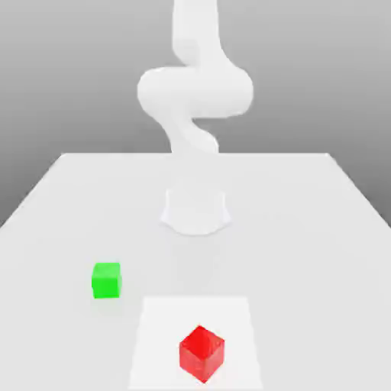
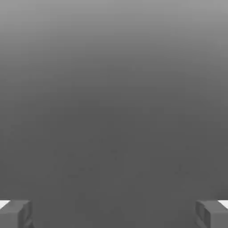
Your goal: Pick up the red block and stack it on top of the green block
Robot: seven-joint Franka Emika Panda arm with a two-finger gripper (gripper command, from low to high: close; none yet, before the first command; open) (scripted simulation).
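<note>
And here the pincer (image 2: 114,214) is waiting with its two fingers wide apart, nothing sitting between them! Reading the exterior view as a clock with twelve at the top, the red block (image 1: 202,353) is lying at six o'clock, resting on a pale square (image 1: 160,313) on the desk (image 1: 305,229). The green block (image 1: 107,280) is sitting between seven and eight, and from the red one it's lying at about ten o'clock, well apart.

So the step in hand, as I'm judging it, is the approach to red, and watch that angle: red is standing cornerwise, pointing an edge towards six, while green is sitting nearly square. The arm (image 1: 195,92) is needing to bring the hand over red, palm facing straight down, then twist the wrist until the fingers are lining up with two opposite faces. Closing across corners would be risking a spin or a squirt! Ideally it's centring first, sinking slowly, keeping both fingers clear of the top edges, and only then squeezing evenly.
</note>
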